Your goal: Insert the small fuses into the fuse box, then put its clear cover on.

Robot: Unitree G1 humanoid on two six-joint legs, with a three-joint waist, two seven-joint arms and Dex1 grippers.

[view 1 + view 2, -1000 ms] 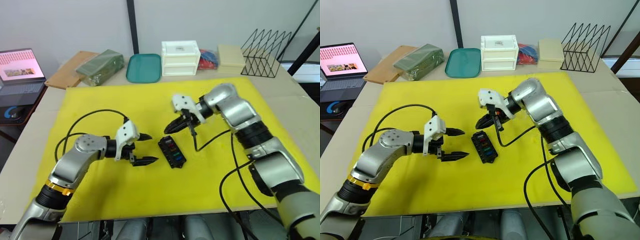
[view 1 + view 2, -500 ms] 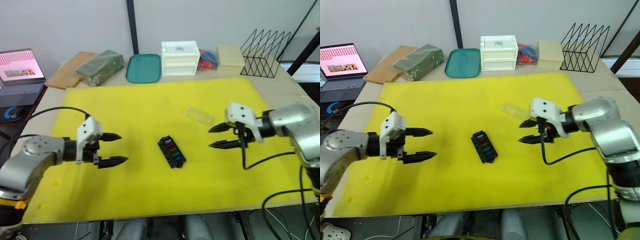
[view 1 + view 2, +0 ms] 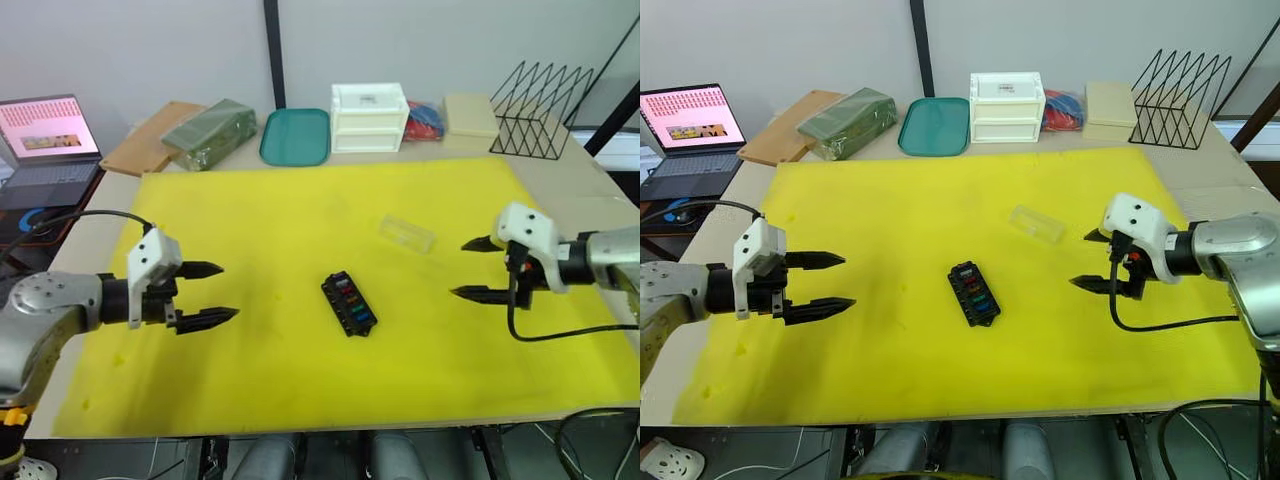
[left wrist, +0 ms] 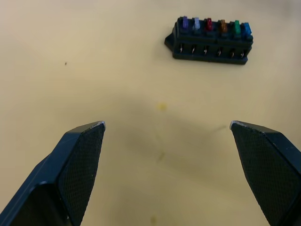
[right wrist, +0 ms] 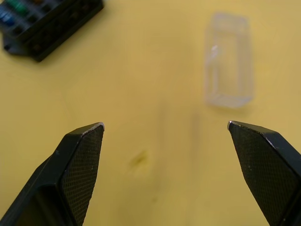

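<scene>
1. Left gripper (image 3: 205,293) hovers over the yellow mat (image 3: 280,210), fingers spread wide, holding nothing.
2. Right gripper (image 3: 482,268) likewise gapes empty, well apart on the mat's far side.
3. Between them lies the fuse box (image 3: 348,303), six coloured fuses (image 4: 214,26) seated in one row.
4. Clear cover (image 3: 407,233) lies off the box, nearer the right gripper.
</scene>
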